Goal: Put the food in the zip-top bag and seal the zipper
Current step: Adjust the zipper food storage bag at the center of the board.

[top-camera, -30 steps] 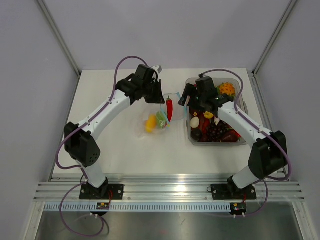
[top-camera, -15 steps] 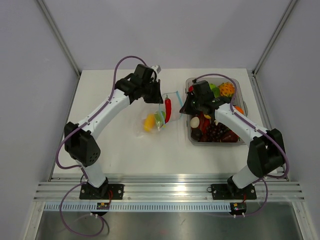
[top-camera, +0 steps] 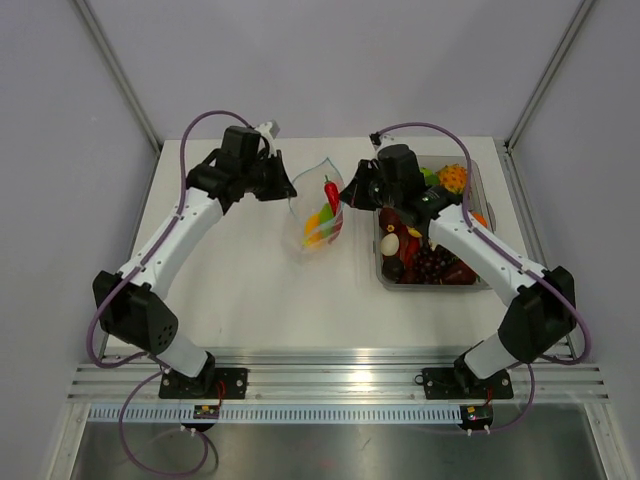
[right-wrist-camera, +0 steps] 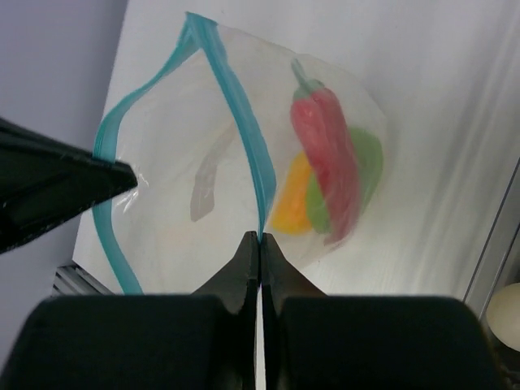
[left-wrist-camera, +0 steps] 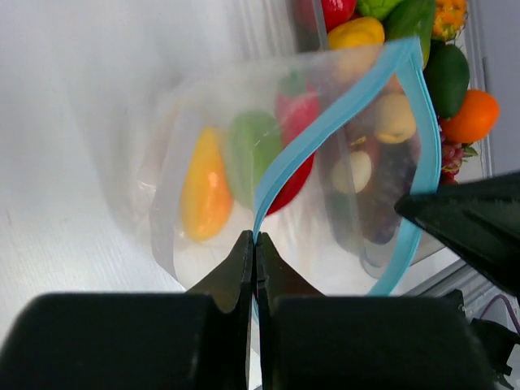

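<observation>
The zip-top bag [top-camera: 318, 215] fills the gap between the left claw [top-camera: 290, 193] and the right claw [top-camera: 347, 198]. Each claw is pinched on one side of the zipper [right-wrist-camera: 242, 130], so the only way between them is down through the spread mouth, where a red pepper [top-camera: 331, 192] and yellow and green pieces sit. Just behind the right claw, its own arm and the clear tub [top-camera: 378, 262] piled with food [top-camera: 435, 265] block that side, while outward of the left claw and toward the arm bases the white table [top-camera: 250, 290] runs between the arms.
</observation>
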Tool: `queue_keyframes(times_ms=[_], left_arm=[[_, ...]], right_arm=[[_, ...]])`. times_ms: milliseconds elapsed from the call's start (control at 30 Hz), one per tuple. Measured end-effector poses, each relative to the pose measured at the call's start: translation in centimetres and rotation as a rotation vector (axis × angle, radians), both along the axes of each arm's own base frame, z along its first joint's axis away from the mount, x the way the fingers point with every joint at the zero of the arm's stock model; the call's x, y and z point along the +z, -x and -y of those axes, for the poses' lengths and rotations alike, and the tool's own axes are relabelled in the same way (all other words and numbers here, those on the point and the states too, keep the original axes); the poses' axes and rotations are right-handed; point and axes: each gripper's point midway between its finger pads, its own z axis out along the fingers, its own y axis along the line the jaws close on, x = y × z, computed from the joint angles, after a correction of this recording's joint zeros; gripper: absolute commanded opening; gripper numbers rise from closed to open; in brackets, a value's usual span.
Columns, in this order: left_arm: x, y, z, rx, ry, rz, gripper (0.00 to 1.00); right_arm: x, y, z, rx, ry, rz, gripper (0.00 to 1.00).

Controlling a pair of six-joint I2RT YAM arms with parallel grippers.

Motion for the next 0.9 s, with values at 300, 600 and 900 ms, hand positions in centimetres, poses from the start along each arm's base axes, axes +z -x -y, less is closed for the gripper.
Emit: queue_keyframes(times_ms=[300, 600, 900], left_arm=[[-5.2, 2.3, 1.2, -0.050, 0.000, -0.188, 0.00], [5.1, 2.3, 2.3, -0.092, 0.118, 0.061, 0.00], [-0.9, 2.1, 2.8, -0.088, 0.082, -0.060, 0.00]], right_arm=[[-6.3, -0.5, 0.6, -0.032, 0.099, -0.133, 0.00], [2.7, 0.3, 1.4, -0.043, -0.003, 0.039, 0.00], [-2.6, 0.0, 1.4, -0.060, 0.053, -0.059, 0.53]])
